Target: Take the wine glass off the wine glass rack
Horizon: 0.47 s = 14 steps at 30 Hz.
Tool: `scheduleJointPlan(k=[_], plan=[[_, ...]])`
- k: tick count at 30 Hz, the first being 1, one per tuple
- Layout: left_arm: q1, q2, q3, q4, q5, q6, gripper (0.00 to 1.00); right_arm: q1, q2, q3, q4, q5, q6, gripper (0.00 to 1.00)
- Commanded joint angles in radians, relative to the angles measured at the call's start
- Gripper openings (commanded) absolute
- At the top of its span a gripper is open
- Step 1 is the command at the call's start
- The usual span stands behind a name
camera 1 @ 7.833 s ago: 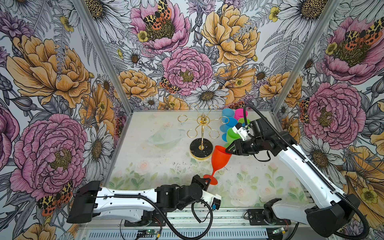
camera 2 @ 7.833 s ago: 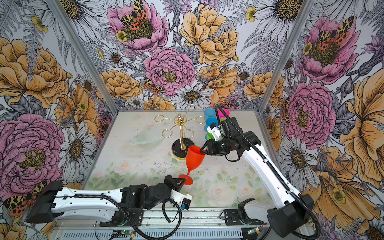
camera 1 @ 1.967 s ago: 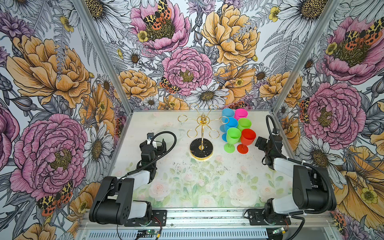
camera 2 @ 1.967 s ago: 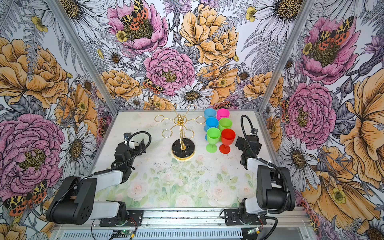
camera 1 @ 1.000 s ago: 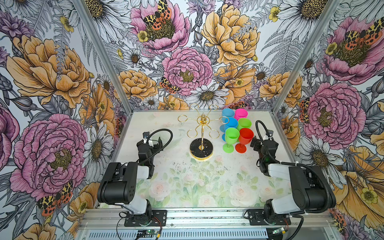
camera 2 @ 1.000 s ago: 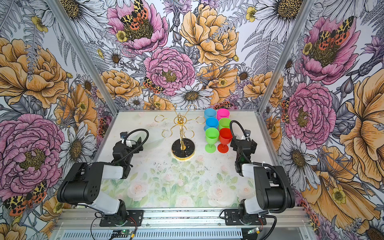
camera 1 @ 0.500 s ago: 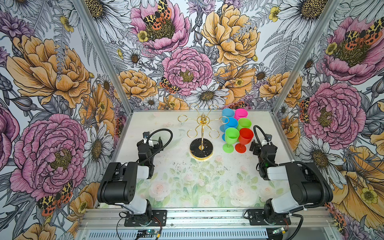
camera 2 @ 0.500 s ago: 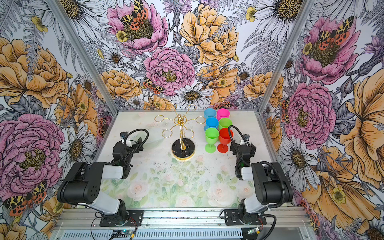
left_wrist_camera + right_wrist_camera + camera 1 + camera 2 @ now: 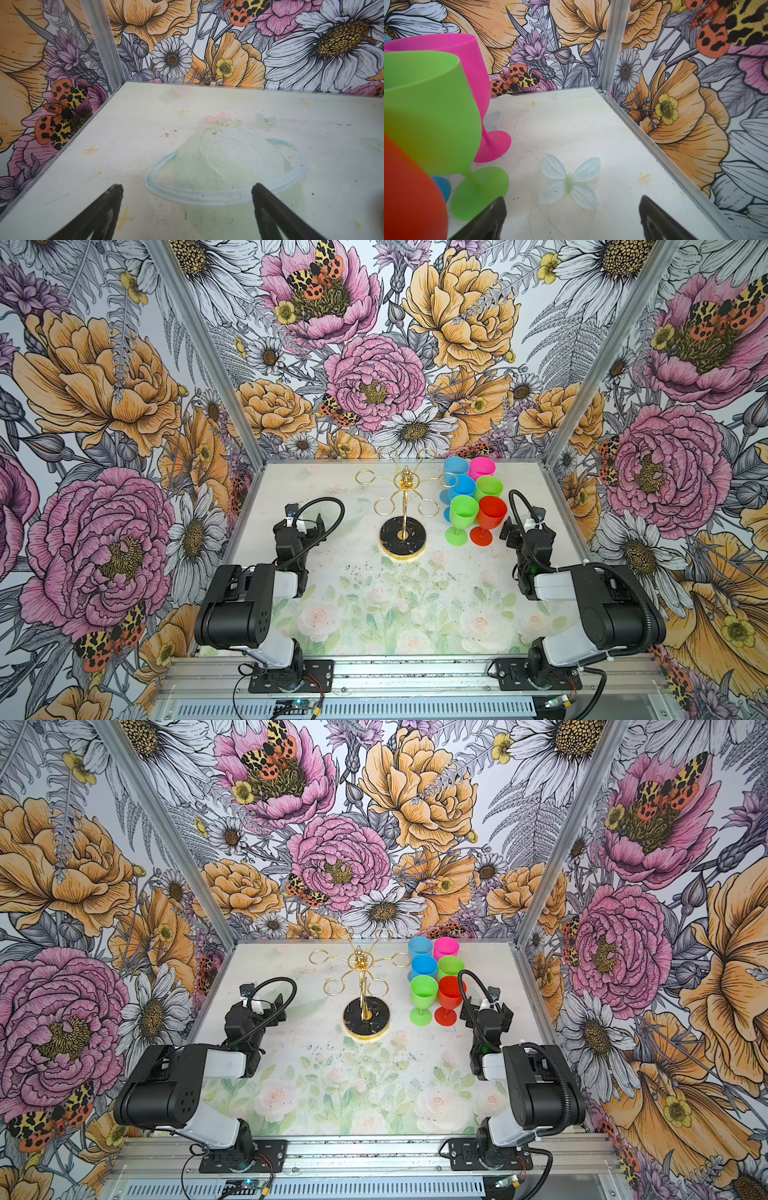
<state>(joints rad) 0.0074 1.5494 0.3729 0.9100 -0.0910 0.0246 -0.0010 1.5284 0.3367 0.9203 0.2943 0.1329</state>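
Note:
The wine glass rack [image 9: 404,506] [image 9: 365,986], gold wire on a round black base, stands mid-table in both top views with nothing hanging from its loops. To its right a red wine glass [image 9: 491,514] [image 9: 451,992] [image 9: 409,197] stands upright on the table among several other coloured ones. My left gripper [image 9: 306,526] [image 9: 187,197] rests low at the left, open and empty over bare table. Just right of the red glass, my right gripper [image 9: 523,531] [image 9: 572,209] is open, empty and apart from the glass.
Green [image 9: 425,114], pink [image 9: 456,72] and blue [image 9: 462,485] glasses crowd the back right of the table [image 9: 374,593]. Metal corner posts and flowered walls close in three sides. Both arms are folded back near the front rail [image 9: 415,668].
Since the earliest frames the red glass has left my right gripper and now stands by the green one. Both arms have folded back. Nothing has moved in the last half second.

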Motion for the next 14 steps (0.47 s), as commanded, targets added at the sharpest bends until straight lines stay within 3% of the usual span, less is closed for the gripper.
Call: scheduleJointPlan(k=[1, 14], plan=[[0.011, 0.002, 0.006, 0.026, 0.027, -0.022, 0.99, -0.002, 0.003, 0.006, 0.037, -0.004, -0.004, 1.0], [0.013, 0.003, 0.006, 0.028, 0.03, -0.023, 0.99, 0.007, 0.005, 0.021, 0.011, -0.006, -0.013, 1.0]])
